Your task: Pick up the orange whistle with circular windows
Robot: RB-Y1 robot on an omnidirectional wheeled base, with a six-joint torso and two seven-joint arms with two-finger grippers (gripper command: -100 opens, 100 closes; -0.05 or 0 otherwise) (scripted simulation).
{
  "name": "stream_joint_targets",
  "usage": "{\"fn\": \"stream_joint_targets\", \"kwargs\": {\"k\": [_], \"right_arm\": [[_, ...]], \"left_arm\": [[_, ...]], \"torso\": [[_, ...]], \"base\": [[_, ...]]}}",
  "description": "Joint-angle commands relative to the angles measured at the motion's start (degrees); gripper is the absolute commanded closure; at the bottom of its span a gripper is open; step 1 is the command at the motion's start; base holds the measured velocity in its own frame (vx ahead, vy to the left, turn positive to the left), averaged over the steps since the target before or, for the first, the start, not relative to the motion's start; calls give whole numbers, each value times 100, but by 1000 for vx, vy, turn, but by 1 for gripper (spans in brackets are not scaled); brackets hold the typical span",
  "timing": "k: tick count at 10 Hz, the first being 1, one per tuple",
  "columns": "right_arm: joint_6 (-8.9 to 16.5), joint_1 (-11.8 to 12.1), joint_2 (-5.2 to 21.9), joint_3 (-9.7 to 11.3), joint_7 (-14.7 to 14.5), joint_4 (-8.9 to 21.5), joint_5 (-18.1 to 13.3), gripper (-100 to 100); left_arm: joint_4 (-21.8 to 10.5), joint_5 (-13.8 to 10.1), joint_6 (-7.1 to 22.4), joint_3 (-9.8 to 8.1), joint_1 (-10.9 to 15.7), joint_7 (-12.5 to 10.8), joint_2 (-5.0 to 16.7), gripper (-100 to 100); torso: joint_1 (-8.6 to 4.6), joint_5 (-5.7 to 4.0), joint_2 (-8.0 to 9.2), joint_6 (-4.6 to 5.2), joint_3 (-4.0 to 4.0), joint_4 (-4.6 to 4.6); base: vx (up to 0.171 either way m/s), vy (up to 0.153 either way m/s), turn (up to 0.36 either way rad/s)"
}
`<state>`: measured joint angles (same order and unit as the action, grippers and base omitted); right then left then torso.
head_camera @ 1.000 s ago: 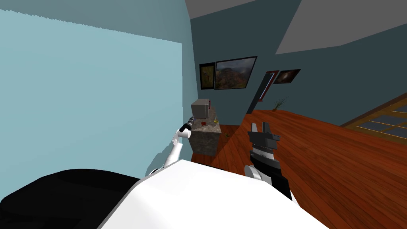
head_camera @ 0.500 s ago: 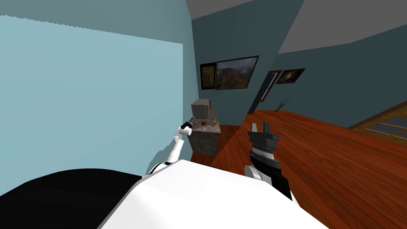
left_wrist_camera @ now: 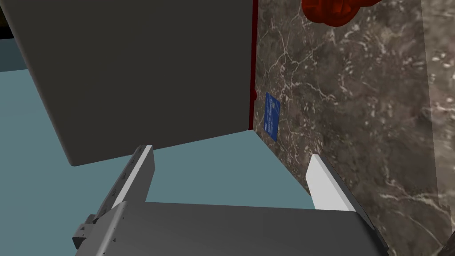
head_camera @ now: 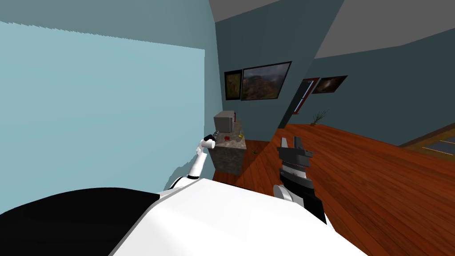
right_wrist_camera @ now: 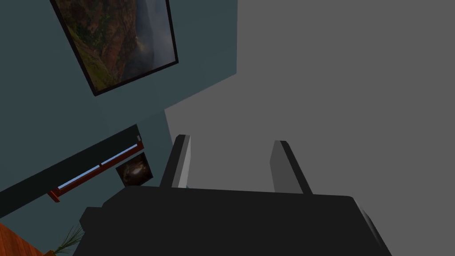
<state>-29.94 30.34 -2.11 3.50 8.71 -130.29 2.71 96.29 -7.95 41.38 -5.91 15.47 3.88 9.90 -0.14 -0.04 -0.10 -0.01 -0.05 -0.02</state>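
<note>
1. Whistle: a red-orange lump, which I take for the task's thing. It lies on the marble table, beyond a blue card and near a dark grey box. Its windows are too small to tell.
2. Left claw: blades wide apart, nothing held. It is at the table's near edge, by the teal wall, with the whistle ahead and well apart.
3. Change: over the last second my left arm has lifted and pushed in toward the table, and my head has turned slightly.
4. Meaning: I judge the reach under way, no grasp yet. The claw must cross the table and swing toward the whistle.
5. Right claw: spread, empty, idle in front of my chest.
</note>
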Motion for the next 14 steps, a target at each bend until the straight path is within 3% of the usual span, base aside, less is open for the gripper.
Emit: {"fn": "stream_joint_targets", "kwargs": {"k": [1,4,6,9,14], "right_arm": [[0,0,0,0,0,0,0,0],[0,0,0,0,0,0,0,0],[0,0,0,0,0,0,0,0],[0,0,0,0,0,0,0,0],[0,1,0,0,0,0,0,0]], "left_arm": [[-19,35,170,1,36,-11,-35,-100],[-472,-72,706,-82,494,-61,9,-100],[-472,-72,921,-82,494,-61,9,-100],[-927,-168,1447,-165,926,-116,66,-100],[-1378,-254,2279,-246,1322,-173,138,-100]], "torso": [[0,0,0,0,0,0],[-2,0,-3,0,-2,-1],[-7,-1,-9,1,-5,-2],[-2,0,-7,0,-4,-2],[-8,-2,-21,0,-12,-4]], "base": [[2,-19,-4],[27,-46,66],[27,-41,11],[40,-47,66],[56,-56,54]]}}
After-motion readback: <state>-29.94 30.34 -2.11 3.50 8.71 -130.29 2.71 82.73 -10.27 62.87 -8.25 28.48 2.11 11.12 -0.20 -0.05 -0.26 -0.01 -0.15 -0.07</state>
